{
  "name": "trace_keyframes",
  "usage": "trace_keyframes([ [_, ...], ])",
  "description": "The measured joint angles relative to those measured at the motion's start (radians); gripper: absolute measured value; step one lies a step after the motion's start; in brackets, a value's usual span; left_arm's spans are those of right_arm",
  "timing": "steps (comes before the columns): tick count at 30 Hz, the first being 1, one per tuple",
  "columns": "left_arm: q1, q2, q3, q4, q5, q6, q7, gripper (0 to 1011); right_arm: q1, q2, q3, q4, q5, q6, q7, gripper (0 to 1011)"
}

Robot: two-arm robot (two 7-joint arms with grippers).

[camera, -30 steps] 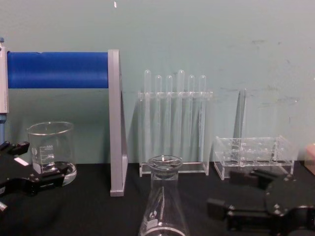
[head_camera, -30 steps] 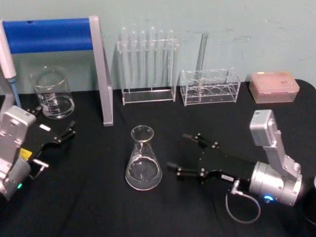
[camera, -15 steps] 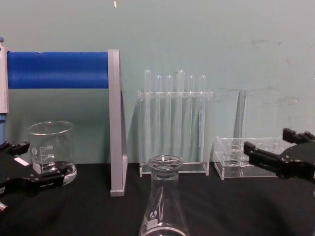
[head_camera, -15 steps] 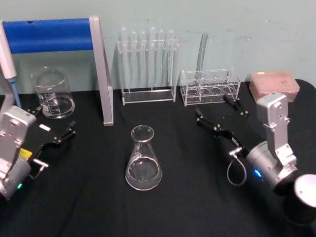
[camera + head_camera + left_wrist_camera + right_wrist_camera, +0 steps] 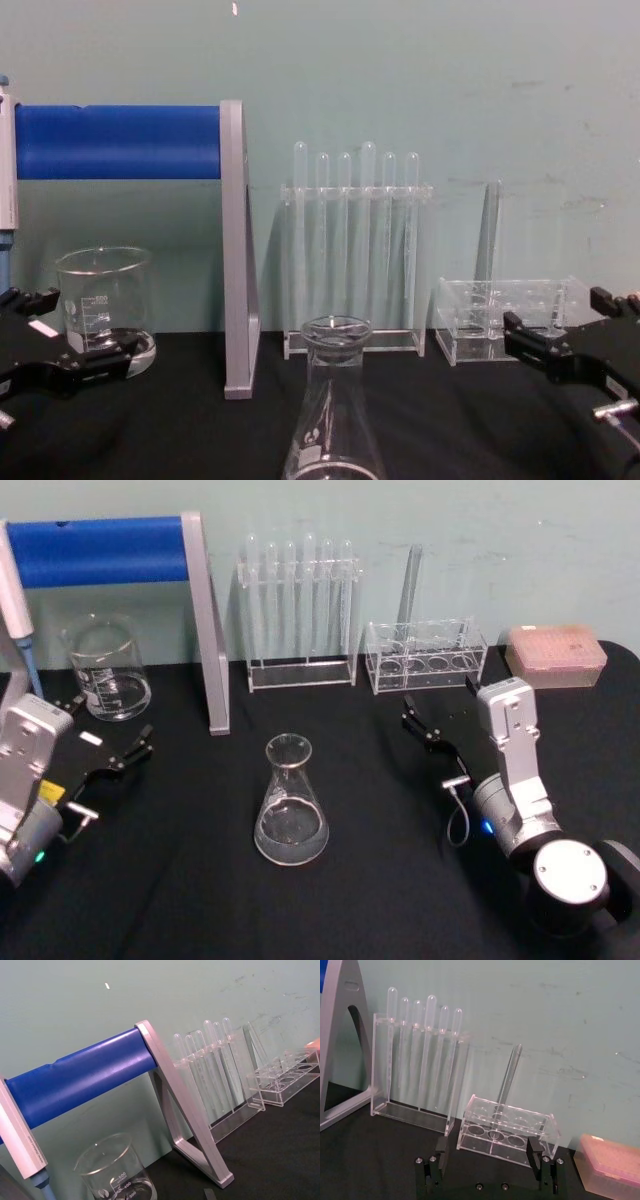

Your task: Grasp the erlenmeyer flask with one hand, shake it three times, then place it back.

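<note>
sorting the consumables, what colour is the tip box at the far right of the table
Pale pink, with a translucent lid: the tip box shows best in the head view.

Even, soft light; slight blur; no glare

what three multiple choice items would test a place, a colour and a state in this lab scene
1. Where does the erlenmeyer flask stand?
A. inside the beaker
B. on the black table, between the two claws
C. in the right claw

2. What colour is the bar on the grey stand?
A. blue
B. red
C. yellow

3. What state is the right claw in?
A. shut on the flask
B. shut on a test tube
C. open, holding nothing

Answers:
1. B: it stands upright on the table, apart from the left claw and the right one.
2. A: the bar is blue.
3. C: its fingers are spread, nothing between them.
</note>
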Motion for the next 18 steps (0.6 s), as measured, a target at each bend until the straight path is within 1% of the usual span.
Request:
trace_keyframes([
  [11, 0.0, 0.0, 0.0, 0.0, 0.0, 0.0, 0.0, 1001, 0.005, -0.012, 0.012, 0.019, -0.021, 0.031, 0.022, 1000],
  [18, 0.0, 0.0, 0.0, 0.0, 0.0, 0.0, 0.0, 1001, 0.005, -0.012, 0.012, 0.019, -0.02, 0.03, 0.022, 1000],
])
